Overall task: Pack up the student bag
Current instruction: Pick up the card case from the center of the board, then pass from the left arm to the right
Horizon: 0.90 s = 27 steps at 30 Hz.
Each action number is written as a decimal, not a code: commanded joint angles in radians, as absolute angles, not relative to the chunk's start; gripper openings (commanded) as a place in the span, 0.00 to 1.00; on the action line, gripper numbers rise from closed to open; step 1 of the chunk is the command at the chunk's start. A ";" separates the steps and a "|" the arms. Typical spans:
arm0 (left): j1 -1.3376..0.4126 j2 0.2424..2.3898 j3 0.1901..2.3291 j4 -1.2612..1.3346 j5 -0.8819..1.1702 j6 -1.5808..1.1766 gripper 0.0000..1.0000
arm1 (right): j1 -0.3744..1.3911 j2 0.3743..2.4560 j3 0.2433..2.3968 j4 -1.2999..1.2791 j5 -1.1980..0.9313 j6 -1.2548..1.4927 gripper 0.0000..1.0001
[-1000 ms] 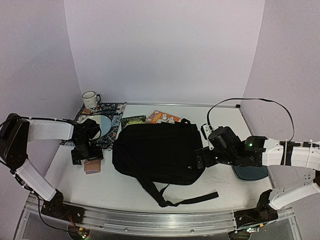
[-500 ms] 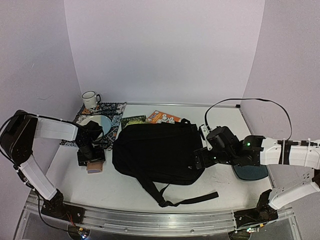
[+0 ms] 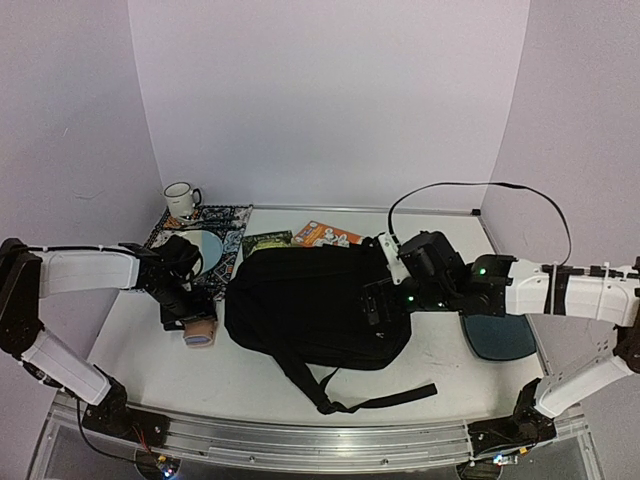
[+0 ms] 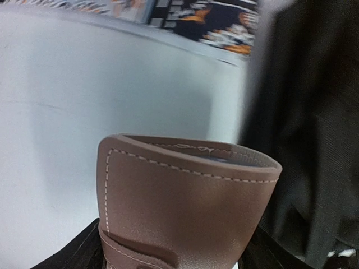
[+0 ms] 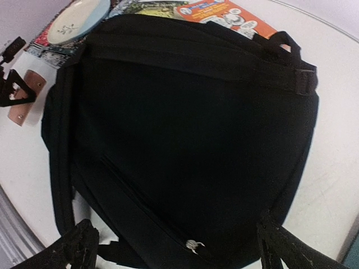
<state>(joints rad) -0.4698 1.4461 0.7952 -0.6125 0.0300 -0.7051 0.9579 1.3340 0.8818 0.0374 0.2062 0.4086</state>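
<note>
The student bag point(image 3: 310, 300), a large black backpack, lies flat mid-table with a strap trailing toward the front edge. Its zip pull point(image 5: 193, 245) shows between my right fingers. My right gripper point(image 3: 378, 300) hangs open over the bag's right side, its fingers point(image 5: 84, 246) spread wide above the black fabric. To the left of the bag, my left gripper point(image 3: 190, 322) is shut on a brown stitched leather wallet point(image 4: 185, 207), which bows between the jaws. The wallet point(image 3: 200, 337) sits low over the table beside the bag's left edge.
A white mug point(image 3: 181, 198) stands at the back left, by a patterned mat point(image 3: 228, 222) bearing a round pale plate point(image 3: 200, 245). A green book point(image 3: 266, 242) and an orange book point(image 3: 325, 235) lie behind the bag. A dark-teal pad point(image 3: 500, 340) lies at right.
My left jaws have closed in on the wallet and shifted it slightly right, toward the bag. My right arm has moved left and farther over the bag.
</note>
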 commanded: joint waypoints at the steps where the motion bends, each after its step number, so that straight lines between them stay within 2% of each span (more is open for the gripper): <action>1: -0.546 1.376 0.878 -0.608 0.042 -0.701 0.77 | 0.954 1.386 0.965 0.118 0.066 0.453 0.98; 17: -1.005 1.488 1.032 -0.450 -0.189 -0.524 0.77 | 0.953 1.623 1.188 0.197 -0.247 0.599 0.98; 27: -1.068 1.420 0.972 -0.291 -0.181 -0.376 0.77 | 0.933 1.721 1.240 0.193 -0.377 0.638 0.95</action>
<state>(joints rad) -1.0623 1.4996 0.9802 -0.4173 -0.1652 -0.4702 0.9469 1.6843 1.1921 0.1884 -0.2885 0.6122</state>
